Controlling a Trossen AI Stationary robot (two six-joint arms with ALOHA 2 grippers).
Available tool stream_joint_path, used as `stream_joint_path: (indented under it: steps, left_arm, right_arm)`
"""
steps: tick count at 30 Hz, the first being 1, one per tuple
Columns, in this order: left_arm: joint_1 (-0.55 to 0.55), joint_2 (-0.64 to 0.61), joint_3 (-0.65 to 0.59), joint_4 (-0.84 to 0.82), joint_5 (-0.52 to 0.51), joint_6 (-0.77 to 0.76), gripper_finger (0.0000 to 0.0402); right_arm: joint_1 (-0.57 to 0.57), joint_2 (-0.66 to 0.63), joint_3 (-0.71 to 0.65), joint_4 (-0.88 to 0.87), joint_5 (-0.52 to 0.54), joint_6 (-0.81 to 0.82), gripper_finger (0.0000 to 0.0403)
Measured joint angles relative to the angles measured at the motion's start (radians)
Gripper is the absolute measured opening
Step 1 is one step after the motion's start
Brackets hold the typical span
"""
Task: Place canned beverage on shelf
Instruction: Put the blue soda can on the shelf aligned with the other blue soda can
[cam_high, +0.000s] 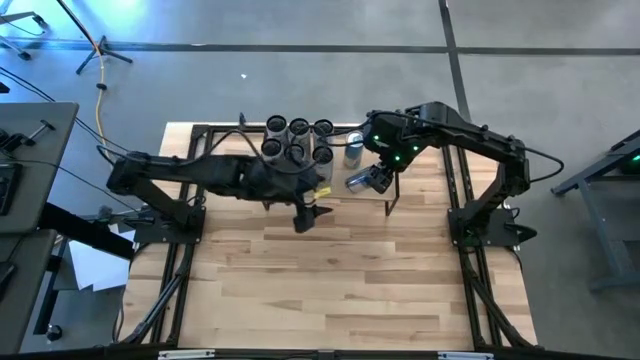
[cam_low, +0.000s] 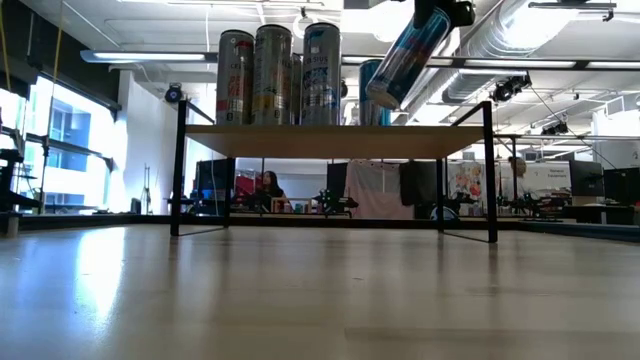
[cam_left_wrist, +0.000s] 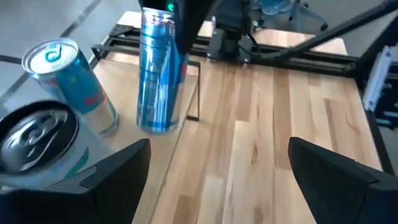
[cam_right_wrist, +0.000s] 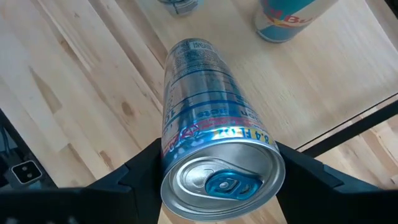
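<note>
My left tool (cam_high: 305, 217) hangs wide open, holding nothing, just in front of the shelf (cam_low: 330, 141). To its right, my right tool (cam_high: 378, 178) grips the blue can (cam_low: 405, 56), tilted in the air above the shelf's right end.

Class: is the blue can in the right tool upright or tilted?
Tilted: the blue can leans above the shelf, clamped in the right tool.

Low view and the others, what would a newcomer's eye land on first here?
A tilted blue can hangs in the right gripper above the shelf's right end, not yet set down. A cluster of upright cans stands on the shelf's left part. The left gripper waits open beside them.
</note>
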Motion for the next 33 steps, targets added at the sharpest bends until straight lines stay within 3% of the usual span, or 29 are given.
stream_joint_path:
  steps: [8,16,21,28,33]
  left_arm:
    - [-0.02,0.025,-0.022,0.197,-0.053,0.008,0.0351]
    - [-0.054,-0.015,-0.254,0.55,-0.045,-0.092,0.0327]
    - [-0.063,0.005,-0.279,0.579,-0.066,-0.122,0.024]
    - [-0.041,0.104,-0.278,0.622,-0.124,-0.149,0.0028]
    - [-0.039,0.159,-0.275,0.633,-0.151,-0.204,0.0014]
  right_arm:
    - [0.0,-0.059,0.0,-0.001,0.017,0.006,0.0232]
    - [0.0,-0.084,0.0,-0.001,0.019,0.025,0.0232]
    - [0.001,-0.084,0.0,-0.001,-0.021,0.029,0.0232]
    - [0.0,-0.084,-0.009,0.003,-0.001,0.035,0.0232]
    - [0.001,-0.084,-0.092,0.001,-0.002,0.059,0.0232]
